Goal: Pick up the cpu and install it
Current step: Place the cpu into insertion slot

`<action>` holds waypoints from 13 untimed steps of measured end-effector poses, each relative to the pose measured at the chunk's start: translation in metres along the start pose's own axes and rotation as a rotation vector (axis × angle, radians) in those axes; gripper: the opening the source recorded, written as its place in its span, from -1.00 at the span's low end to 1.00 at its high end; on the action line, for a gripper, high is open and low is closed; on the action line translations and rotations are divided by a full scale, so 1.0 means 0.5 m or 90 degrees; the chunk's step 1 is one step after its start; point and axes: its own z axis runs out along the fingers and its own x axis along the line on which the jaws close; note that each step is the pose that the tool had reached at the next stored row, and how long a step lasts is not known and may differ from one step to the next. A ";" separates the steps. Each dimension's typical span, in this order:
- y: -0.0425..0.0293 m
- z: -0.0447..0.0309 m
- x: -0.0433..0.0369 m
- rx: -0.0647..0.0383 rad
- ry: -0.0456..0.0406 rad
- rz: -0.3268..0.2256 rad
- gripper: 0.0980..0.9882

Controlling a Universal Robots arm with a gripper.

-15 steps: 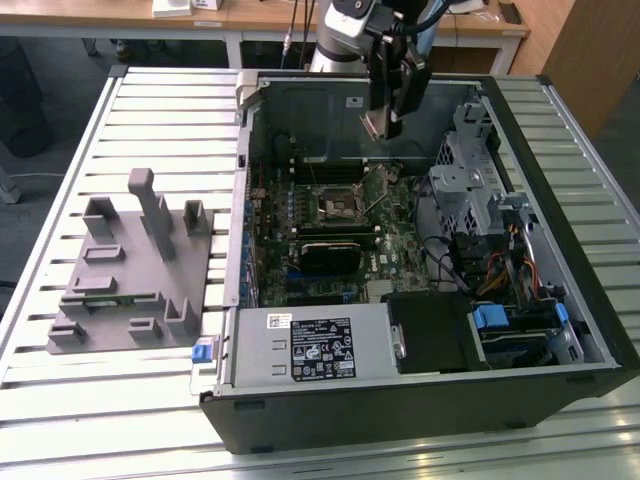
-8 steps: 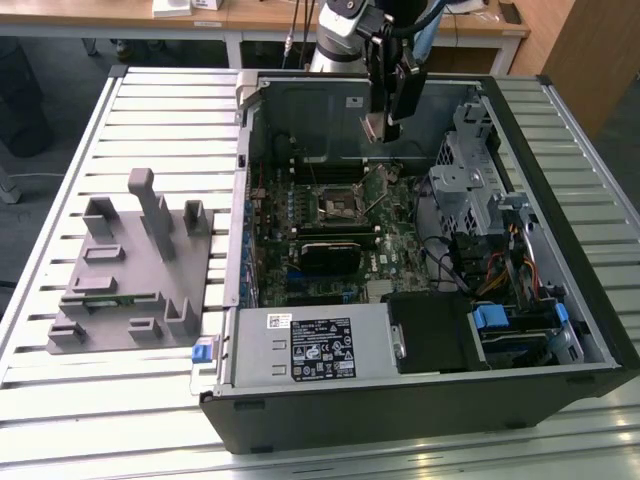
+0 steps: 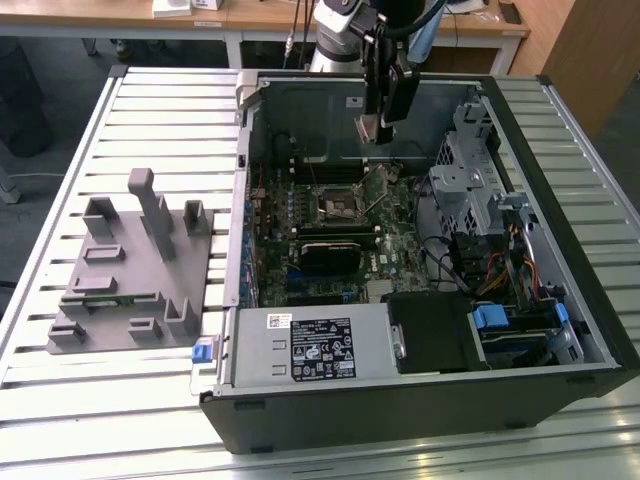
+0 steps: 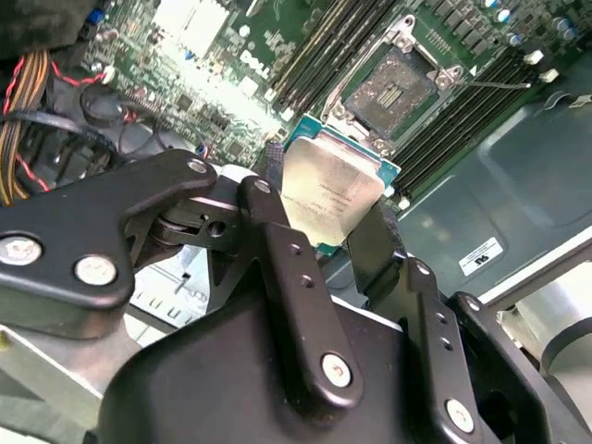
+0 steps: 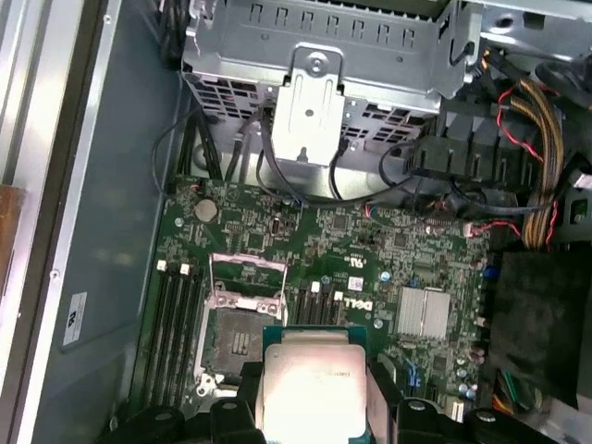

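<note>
Claw [image 4: 317, 218] pinches the cpu [image 4: 329, 185] by two edges (silver top toward the wrist cameras) over the motherboard [image 5: 370, 248]

open computer case [image 3: 420, 412] (motherboard [image 3: 398, 222] inside) on a slatted table [image 3: 150, 108], grey fixture [image 3: 120, 292] beside it

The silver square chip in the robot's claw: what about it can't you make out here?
Underside of the small flat square cpu with the pale silver metal top: faces away in both wrist views.
Its gripped edges: covered by the black gripper's fingers in the second wrist view; another edge is cut off by the first wrist view's frame.
Contacts in the open metal-framed socket: too small to tell.
</note>
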 end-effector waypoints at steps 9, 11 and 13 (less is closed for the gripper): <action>-0.003 0.019 0.002 0.003 -0.0081 0.052 -0.03; -0.004 0.024 0.003 -0.001 -0.0090 0.052 -0.03; -0.006 0.028 0.003 -0.006 -0.0096 0.052 -0.03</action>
